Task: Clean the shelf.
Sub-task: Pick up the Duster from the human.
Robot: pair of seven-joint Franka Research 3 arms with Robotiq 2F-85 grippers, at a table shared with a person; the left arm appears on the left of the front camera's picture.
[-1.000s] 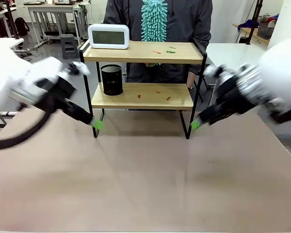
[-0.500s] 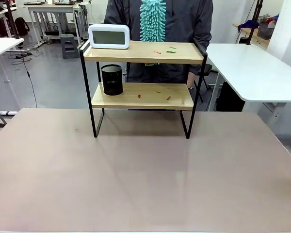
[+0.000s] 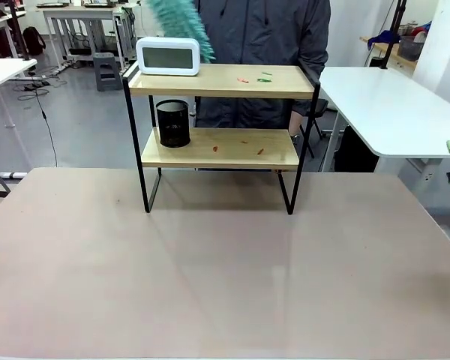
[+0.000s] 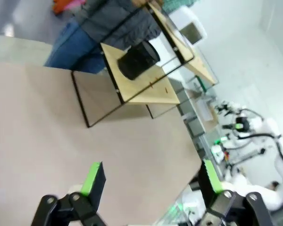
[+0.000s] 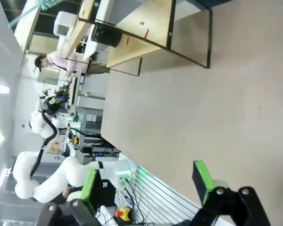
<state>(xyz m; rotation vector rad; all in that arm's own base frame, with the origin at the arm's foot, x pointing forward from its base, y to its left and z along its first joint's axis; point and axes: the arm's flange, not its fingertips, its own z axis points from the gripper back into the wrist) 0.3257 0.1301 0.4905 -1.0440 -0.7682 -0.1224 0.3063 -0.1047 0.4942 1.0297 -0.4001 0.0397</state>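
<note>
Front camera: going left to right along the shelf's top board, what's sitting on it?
Top board of the shelf, left to right: white clock → orange scrap → green scraps.

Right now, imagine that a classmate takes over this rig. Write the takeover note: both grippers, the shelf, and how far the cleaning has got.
Left gripper: open, empty, clear of the shelf.
Right gripper: open, empty, also clear of it.
The shelf stands at the far side of the table, with a clock on the top board and a black cup on the lower one.
The person behind it holds a teal duster above the clock.
Done: nothing visible. Small scraps lie on both boards.
Left: clear the scraps from both boards.
</note>
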